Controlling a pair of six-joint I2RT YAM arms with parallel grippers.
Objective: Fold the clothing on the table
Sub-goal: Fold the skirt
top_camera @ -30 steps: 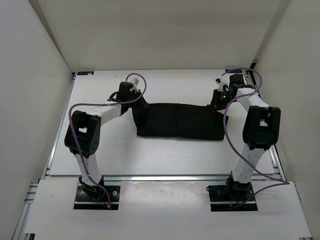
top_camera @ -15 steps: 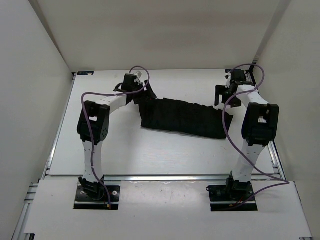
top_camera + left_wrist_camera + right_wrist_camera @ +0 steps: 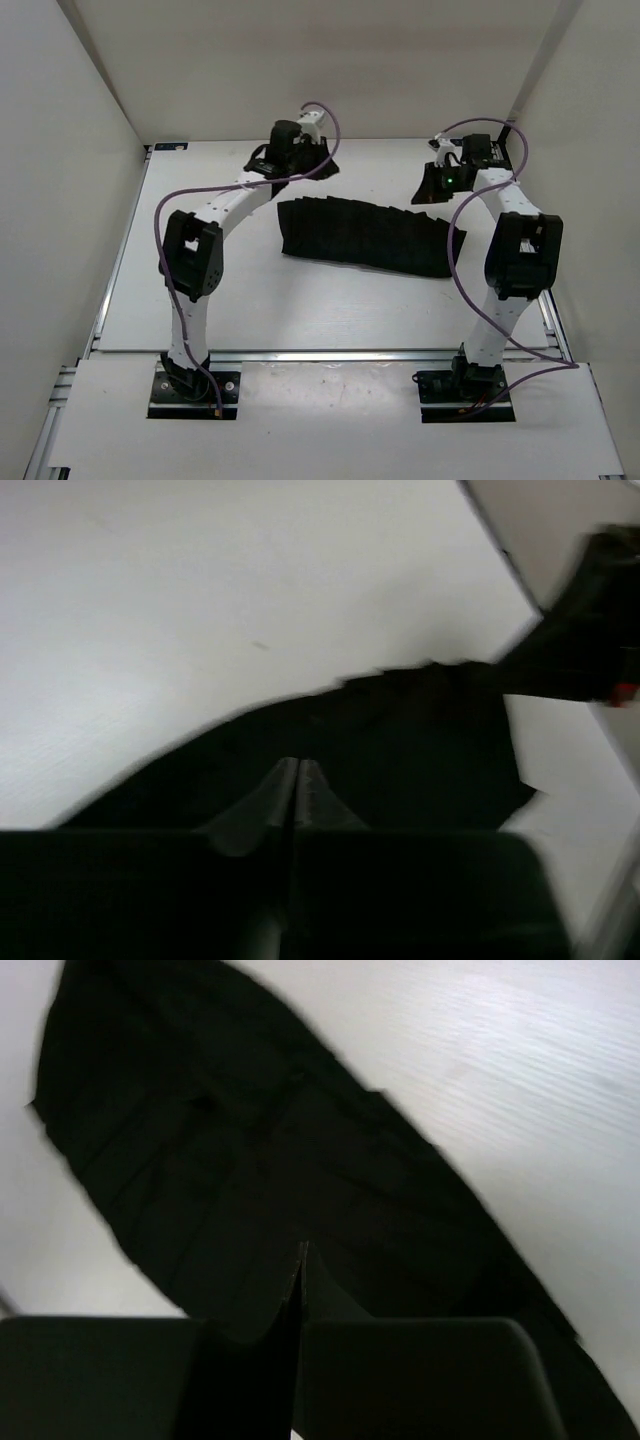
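I see the black clothing [image 3: 365, 237] lying pleated in a long band across the far half of the desk [image 3: 300, 300], its right end nearer the right edge. My left pincer [image 3: 296, 768] hovers beyond its far-left corner, fingers pinched together. My right pincer [image 3: 302, 1252] hangs beyond the far-right corner, closed tight too.

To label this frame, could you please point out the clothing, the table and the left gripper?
clothing [image 3: 365, 238]: top view, middle of the pleated fabric.
table [image 3: 300, 312]: top view, bare surface in front of the clothing.
left gripper [image 3: 297, 767]: left wrist view, between its fingertips.
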